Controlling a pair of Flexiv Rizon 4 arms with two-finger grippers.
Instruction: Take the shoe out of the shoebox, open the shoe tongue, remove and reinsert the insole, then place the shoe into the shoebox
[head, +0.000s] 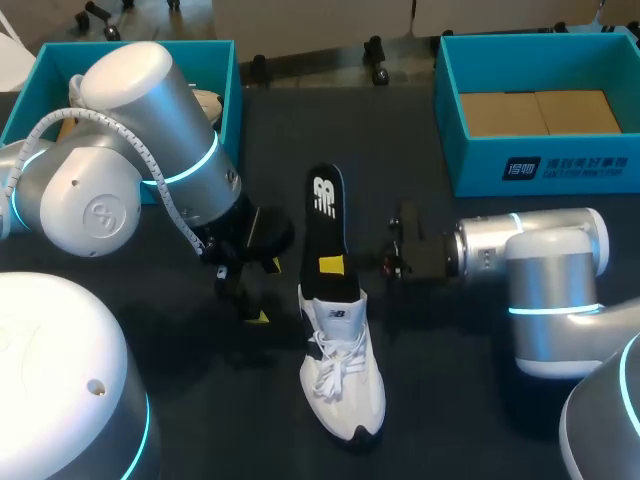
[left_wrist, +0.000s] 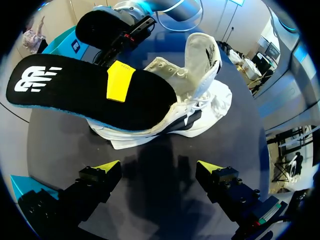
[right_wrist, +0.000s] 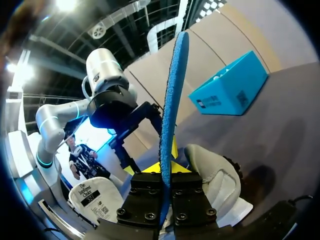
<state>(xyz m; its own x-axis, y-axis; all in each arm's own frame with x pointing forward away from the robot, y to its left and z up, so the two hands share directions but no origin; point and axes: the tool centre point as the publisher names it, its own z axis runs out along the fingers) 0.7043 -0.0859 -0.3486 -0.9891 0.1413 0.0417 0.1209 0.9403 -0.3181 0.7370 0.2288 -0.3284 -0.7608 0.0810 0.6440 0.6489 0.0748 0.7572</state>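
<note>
Shoe insole (right_wrist: 172, 100), black on top and blue beneath, is pinched between the 2 fingers of the right gripper (head: 335, 265), just above the shoe's (head: 340, 370) opening. One end of it dips into the shoe and the rest juts out past the heel. The white shoe stands on its sole on the table (head: 450, 400), tongue folded up. The left gripper (left_wrist: 157, 167) hangs beside the shoe, its fingers spread and holding nothing. 2 teal shoeboxes (head: 450, 130) sit well beyond the heel.

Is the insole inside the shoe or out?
Mostly out: the right hand pinches the insole, which sticks out behind the shoe, one end at its opening.
</note>
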